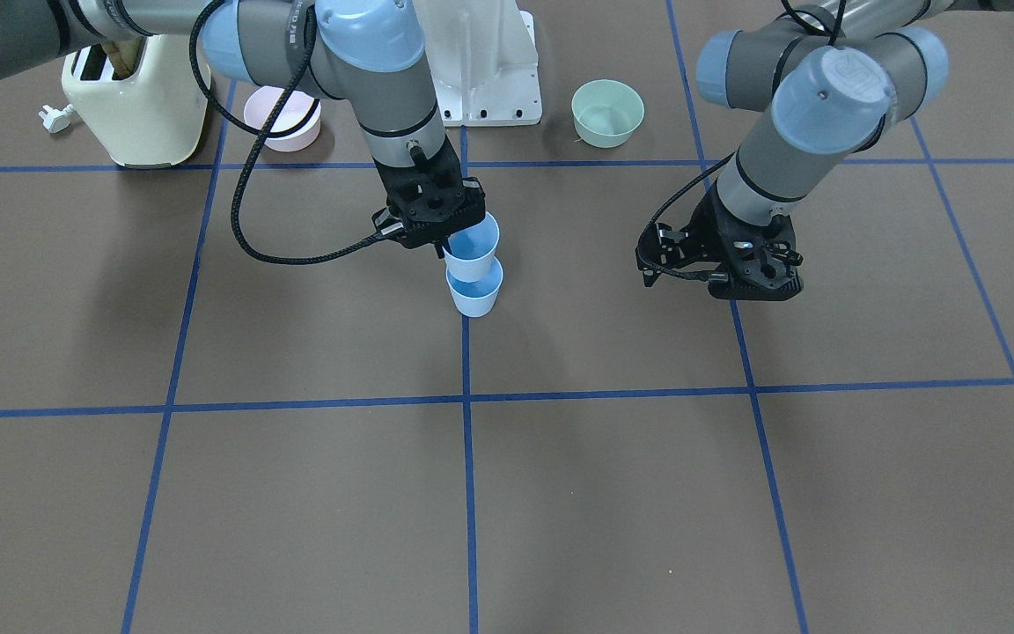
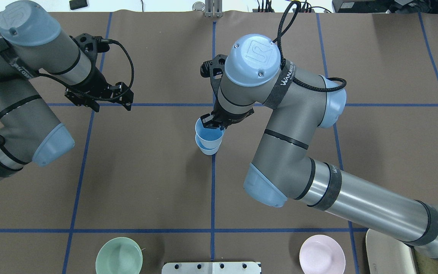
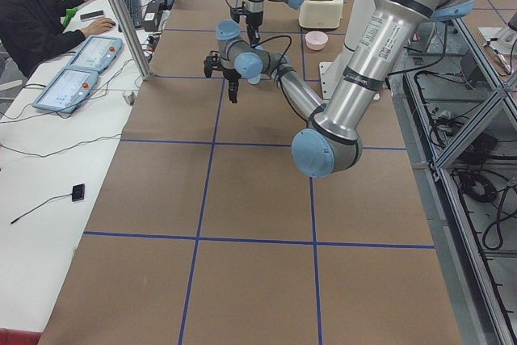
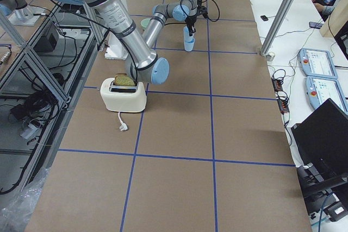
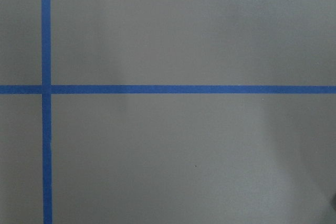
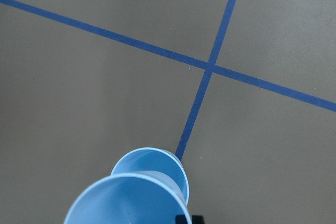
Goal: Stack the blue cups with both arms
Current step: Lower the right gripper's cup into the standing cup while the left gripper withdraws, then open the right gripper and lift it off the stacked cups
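Observation:
Two pale-blue cups are at the table's middle, on a blue tape line. The lower cup (image 1: 475,298) stands upright on the table. My right gripper (image 1: 447,248) is shut on the rim of the upper cup (image 1: 474,239), holding it slightly tilted with its base in the lower cup's mouth. Overhead, the upper cup (image 2: 208,133) overlaps the lower cup (image 2: 208,149) below the right gripper (image 2: 210,122). The right wrist view shows the held cup (image 6: 126,202) in front of the lower cup (image 6: 157,163). My left gripper (image 2: 112,104) hovers open and empty off to the side; it also shows in the front view (image 1: 740,282).
A cream toaster (image 1: 133,106), a pink bowl (image 1: 282,119) and a mint-green bowl (image 1: 607,112) stand near the white base (image 1: 485,62) on the robot's side. Blue tape lines grid the brown table (image 1: 313,493). The left wrist view shows only bare table.

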### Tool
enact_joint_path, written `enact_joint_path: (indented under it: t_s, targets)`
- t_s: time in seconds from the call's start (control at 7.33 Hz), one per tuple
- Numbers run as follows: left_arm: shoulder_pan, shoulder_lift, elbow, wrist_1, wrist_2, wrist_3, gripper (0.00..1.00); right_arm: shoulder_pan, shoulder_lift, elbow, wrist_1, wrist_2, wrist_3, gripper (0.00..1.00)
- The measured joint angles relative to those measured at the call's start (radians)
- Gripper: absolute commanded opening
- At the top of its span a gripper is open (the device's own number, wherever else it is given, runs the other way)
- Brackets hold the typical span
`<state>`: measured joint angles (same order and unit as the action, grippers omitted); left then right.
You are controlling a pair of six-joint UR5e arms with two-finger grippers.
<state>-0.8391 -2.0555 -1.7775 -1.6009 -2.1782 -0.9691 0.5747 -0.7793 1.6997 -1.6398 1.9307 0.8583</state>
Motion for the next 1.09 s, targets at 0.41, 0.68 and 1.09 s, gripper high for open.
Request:
enact_joint_path:
  t_s: [0.41, 0.68, 1.09]
  targets:
    - [0.000, 0.000, 0.001, -0.001, 0.000, 0.001, 0.94, -0.004, 0.000, 0.000, 0.001, -0.004, 0.003, 0.00]
    - [0.000, 0.001, 0.000, -0.001, 0.000, 0.001, 0.94, -0.004, 0.000, -0.001, 0.001, -0.004, 0.005, 0.00]
    - [0.000, 0.002, -0.002, -0.001, 0.000, 0.001, 0.94, -0.004, 0.000, -0.003, 0.013, -0.005, 0.007, 0.80]
